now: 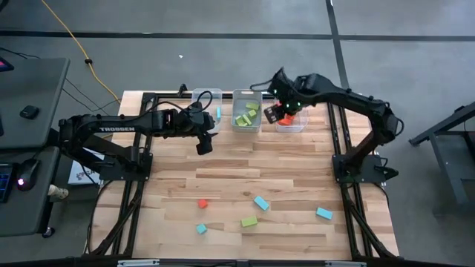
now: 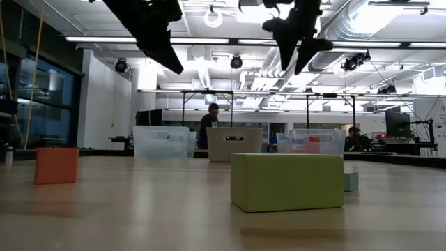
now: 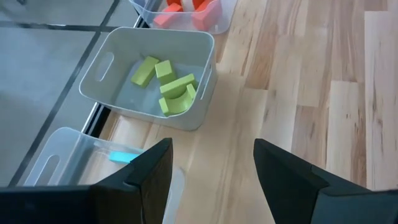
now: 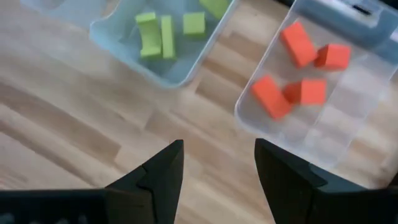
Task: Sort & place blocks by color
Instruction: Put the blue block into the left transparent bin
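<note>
- Lowest in the high view, on the wooden desk (image 1: 297,178), lie five loose blocks: a red-orange block (image 1: 202,203), a light blue block (image 1: 201,229) at lower left of the group, a lime green block (image 1: 249,221), a second blue one (image 1: 261,202) just above it, and a third blue one (image 1: 324,213) further right.
- In the low view the green block (image 2: 287,181) fills the foreground, the orange one (image 2: 56,165) sits at left, and a blue one (image 2: 350,181) peeks out behind the green block's right end.
- The left gripper (image 1: 205,143) hangs above bare desk at centre left of the high view, just below the left bin (image 1: 207,95); its fingers (image 3: 146,174) stand apart and hold nothing.
- The right gripper (image 1: 272,114) hovers at upper centre, over the gap between the middle bin (image 1: 246,94) and the right bin (image 1: 291,126); its fingers (image 4: 163,171) are spread and empty.
- Along the desk's top edge, three bins stand in a row.
- The left bin holds a blue piece (image 3: 124,155).
- The middle bin holds several green pieces (image 4: 155,34).
- The right bin holds four orange pieces (image 4: 298,43).
- Beyond the desk, in the low view, a person (image 2: 209,122) stands behind the bins.
</note>
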`<state>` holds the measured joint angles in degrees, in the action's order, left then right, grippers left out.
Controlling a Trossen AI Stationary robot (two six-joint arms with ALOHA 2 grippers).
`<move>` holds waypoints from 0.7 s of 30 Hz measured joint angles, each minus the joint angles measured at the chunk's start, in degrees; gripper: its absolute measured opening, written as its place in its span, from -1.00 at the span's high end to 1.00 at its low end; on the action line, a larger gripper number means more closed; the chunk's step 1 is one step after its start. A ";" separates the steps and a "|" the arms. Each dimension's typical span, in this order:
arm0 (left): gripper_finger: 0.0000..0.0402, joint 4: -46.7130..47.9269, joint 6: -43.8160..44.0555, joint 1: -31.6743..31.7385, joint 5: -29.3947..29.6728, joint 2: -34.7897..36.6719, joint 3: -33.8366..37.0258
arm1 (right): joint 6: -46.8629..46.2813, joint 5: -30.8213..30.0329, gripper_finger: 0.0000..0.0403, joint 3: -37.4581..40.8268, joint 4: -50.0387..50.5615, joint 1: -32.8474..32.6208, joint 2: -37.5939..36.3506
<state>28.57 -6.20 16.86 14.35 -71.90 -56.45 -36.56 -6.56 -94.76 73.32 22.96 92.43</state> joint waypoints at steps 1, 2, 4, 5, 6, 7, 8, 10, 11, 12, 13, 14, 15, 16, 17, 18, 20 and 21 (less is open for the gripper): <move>-0.01 0.00 -0.02 0.00 0.00 0.00 0.00 | -1.54 -0.66 0.07 0.00 0.63 -1.48 -0.25; -0.01 0.03 -0.01 0.00 0.00 0.00 0.00 | -3.01 -1.43 0.07 0.00 1.35 -3.08 -0.34; -0.02 0.08 -0.03 0.00 0.00 0.00 0.00 | -5.24 -2.23 0.07 0.00 3.10 -6.29 -0.35; -0.02 0.12 -0.01 0.00 0.00 0.00 0.00 | -5.79 -2.21 0.07 0.00 4.40 -7.80 -0.32; -0.02 0.14 -0.02 0.00 0.00 0.00 0.00 | -6.19 -2.17 0.07 0.00 5.47 -9.26 -0.17; -0.02 0.14 -0.17 0.00 0.00 0.00 0.00 | -6.77 -2.16 0.07 -0.02 6.39 -10.83 0.08; -0.02 0.14 -0.65 0.00 0.00 0.00 0.00 | -7.23 -1.98 0.07 -0.02 7.46 -12.12 0.30; -0.02 0.14 -1.96 0.00 0.00 0.00 0.00 | -8.52 -1.26 0.07 -0.02 9.31 -14.46 0.34; -0.02 0.14 -2.09 0.00 0.00 0.00 0.00 | -8.97 -0.74 0.07 -0.02 9.89 -15.38 0.22; -0.02 0.14 -2.07 0.00 0.00 0.00 0.00 | -9.61 -0.40 0.06 -0.02 10.69 -16.33 0.16; -0.02 0.14 -2.01 0.00 0.00 0.00 0.00 | -9.91 -0.06 0.06 -0.02 11.62 -17.25 0.15; -0.02 0.14 -1.98 0.00 0.00 0.00 0.00 | -10.04 0.58 0.05 -0.02 12.48 -18.06 0.14; -0.02 0.14 -1.96 0.00 0.00 0.00 0.00 | -10.12 1.19 0.04 -0.02 13.25 -18.85 0.08; -0.02 0.14 -1.79 0.00 0.00 0.00 0.00 | -10.14 1.81 0.04 -0.02 13.92 -19.68 0.06; -0.02 0.14 -1.44 0.00 -0.01 0.00 0.00 | -10.12 2.74 0.03 -0.02 14.60 -20.54 0.06; -0.02 0.14 -1.00 0.00 -0.03 0.00 0.00 | -10.11 3.60 0.02 -0.02 15.11 -21.42 0.06; -0.02 0.14 -0.22 0.00 -0.02 0.00 0.00 | -11.04 4.71 -0.01 -0.02 16.14 -23.19 0.06; -0.02 0.14 0.28 0.00 -0.02 0.00 0.00 | -11.55 5.25 -0.02 -0.02 16.59 -24.15 0.06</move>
<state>28.71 -5.92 16.86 14.33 -71.90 -56.45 -48.11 -1.31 -94.78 89.90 -1.18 92.49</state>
